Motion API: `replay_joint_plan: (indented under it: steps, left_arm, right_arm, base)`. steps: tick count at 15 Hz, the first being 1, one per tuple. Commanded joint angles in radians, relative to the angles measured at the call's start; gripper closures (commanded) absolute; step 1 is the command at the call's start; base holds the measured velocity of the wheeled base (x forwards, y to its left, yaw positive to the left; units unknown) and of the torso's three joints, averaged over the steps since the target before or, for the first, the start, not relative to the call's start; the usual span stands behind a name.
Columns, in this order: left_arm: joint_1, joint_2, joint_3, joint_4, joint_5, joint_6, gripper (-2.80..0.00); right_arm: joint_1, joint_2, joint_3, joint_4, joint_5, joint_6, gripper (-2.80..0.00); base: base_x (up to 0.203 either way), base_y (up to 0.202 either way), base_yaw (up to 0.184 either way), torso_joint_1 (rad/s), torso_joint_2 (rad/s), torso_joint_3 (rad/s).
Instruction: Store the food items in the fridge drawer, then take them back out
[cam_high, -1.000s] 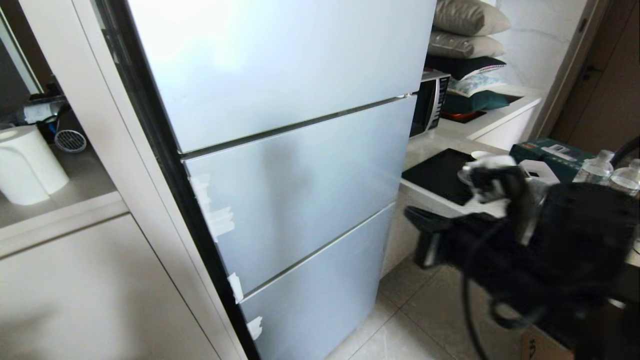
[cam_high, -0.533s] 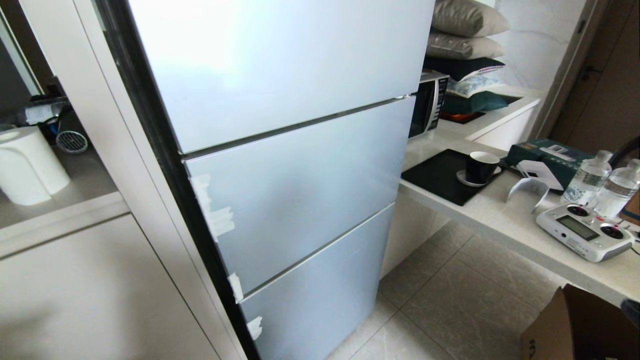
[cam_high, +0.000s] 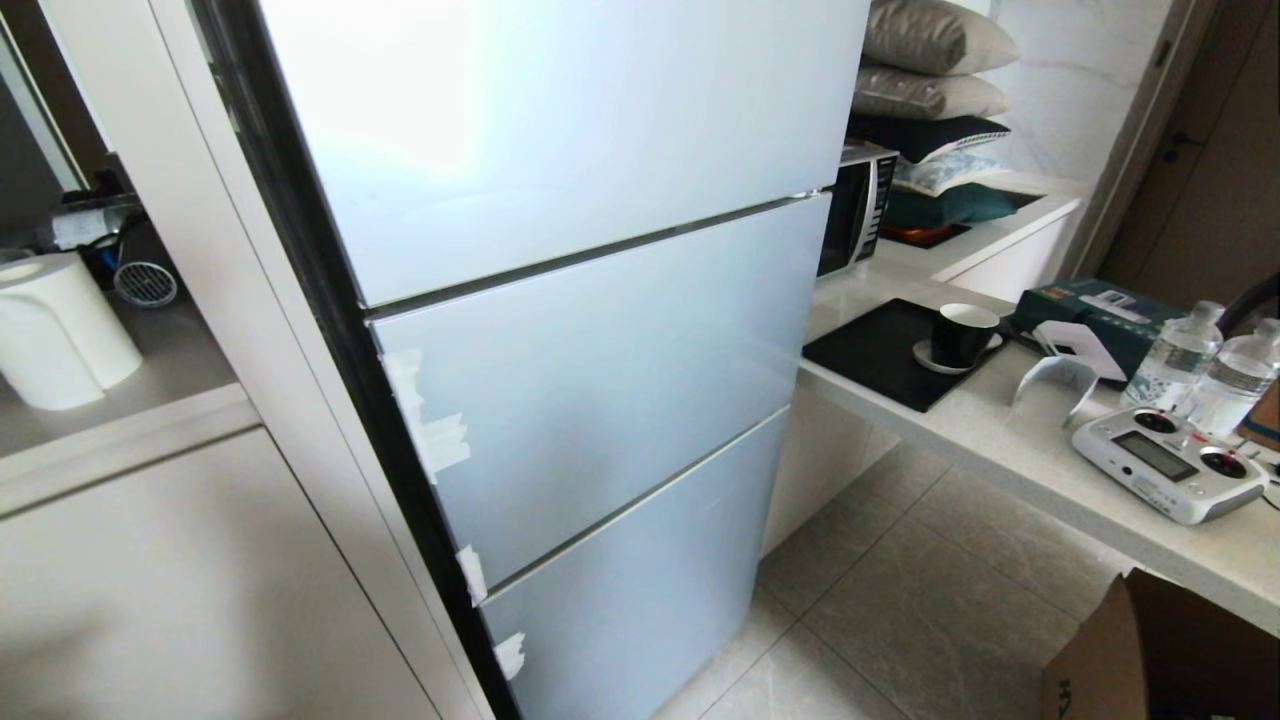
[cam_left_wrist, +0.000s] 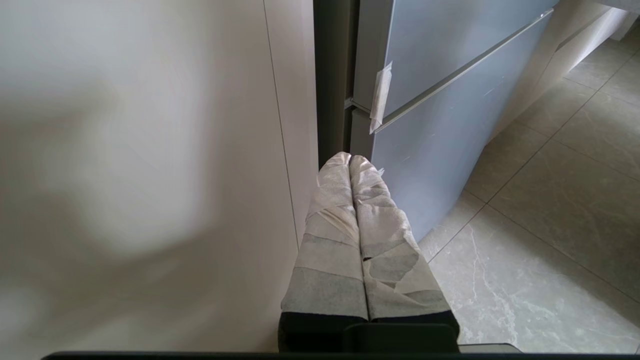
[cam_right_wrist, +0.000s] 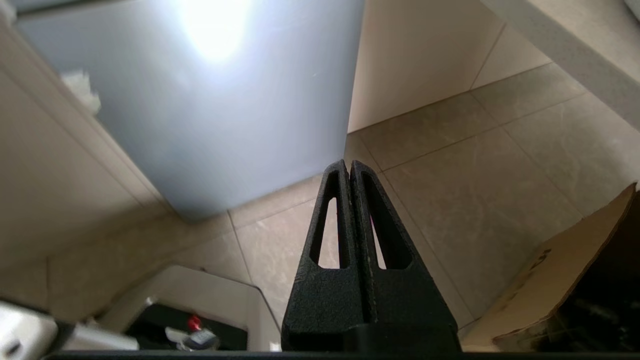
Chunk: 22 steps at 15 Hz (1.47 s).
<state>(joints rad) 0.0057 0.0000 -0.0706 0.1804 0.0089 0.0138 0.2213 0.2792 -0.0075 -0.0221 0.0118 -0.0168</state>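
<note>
head view: fridge (cam_high: 560, 300) fully closed, three pale blue-grey door fronts flush, white tape tabs (cam_high: 430, 430) along their left edge. fridge drawer and food items not visible in any view; fridge is shut. neither arm in frame. counter (cam_high: 1000, 430) to the right carries a black mat (cam_high: 880, 355), a dark cup on a saucer (cam_high: 962, 335), two water bottles (cam_high: 1210, 365) and a white remote controller (cam_high: 1170, 462). cardboard box (cam_high: 1150, 650) on the floor at lower right.

left wrist view: left gripper (cam_left_wrist: 350, 162) low beside the cabinet panel (cam_left_wrist: 150, 175), near the fridge's lower left corner. tape-wrapped fingers (cam_left_wrist: 330, 240) pressed together, nothing between them.

right wrist view: right gripper (cam_right_wrist: 348, 167) pointing down over the tiled floor (cam_right_wrist: 450, 175), in front of the bottom fridge door. black fingers (cam_right_wrist: 325, 280) closed flat against each other, empty. cardboard box edge close by.
</note>
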Motion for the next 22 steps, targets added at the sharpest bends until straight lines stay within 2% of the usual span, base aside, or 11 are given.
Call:
replay_joint_plan:
  steps: [1,3,6,10,12,16,18,22]
  left_arm:
    - [0.000,0.002,0.000,0.002,0.000,0.000,0.00]
    - [0.000,0.002,0.000,0.001,0.000,0.000,0.00]
    - [0.000,0.002,0.000,0.001,0.000,0.000,0.00]
    - [0.000,0.002,0.000,0.001,0.000,0.000,0.00]
    - [0.000,0.002,0.000,0.001,0.000,0.000,0.00]
    - [0.000,0.002,0.000,0.001,0.000,0.000,0.00]
    - [0.000,0.002,0.000,0.001,0.000,0.000,0.00]
    - [0.000,0.002,0.000,0.001,0.000,0.000,0.00]
  right_arm:
    - [0.017,-0.008,0.008,0.019,-0.003,-0.015,0.00]
    - [0.007,-0.009,0.008,0.018,-0.011,0.007,0.00]
    - [-0.105,-0.007,0.008,0.018,-0.005,-0.027,0.00]
    - [-0.135,-0.008,0.009,0.019,-0.009,-0.017,0.00]
    - [-0.208,-0.061,0.008,0.019,-0.004,-0.040,0.00]
    - [-0.215,-0.286,0.008,0.024,0.002,-0.050,0.00]
    - [-0.217,-0.280,0.008,0.024,-0.001,-0.002,0.00]
    - [-0.217,-0.281,0.008,0.022,-0.001,0.000,0.00]
  base:
    - [0.000,0.000,0.000,0.000,0.00,0.000]
    - [0.000,0.000,0.000,0.000,0.00,0.000]
    - [0.000,0.000,0.000,0.000,0.00,0.000]
    - [0.000,0.000,0.000,0.000,0.00,0.000]
    - [0.000,0.000,0.000,0.000,0.00,0.000]
    - [0.000,0.000,0.000,0.000,0.00,0.000]
    - [0.000,0.000,0.000,0.000,0.00,0.000]
    - [0.000,0.000,0.000,0.000,0.00,0.000]
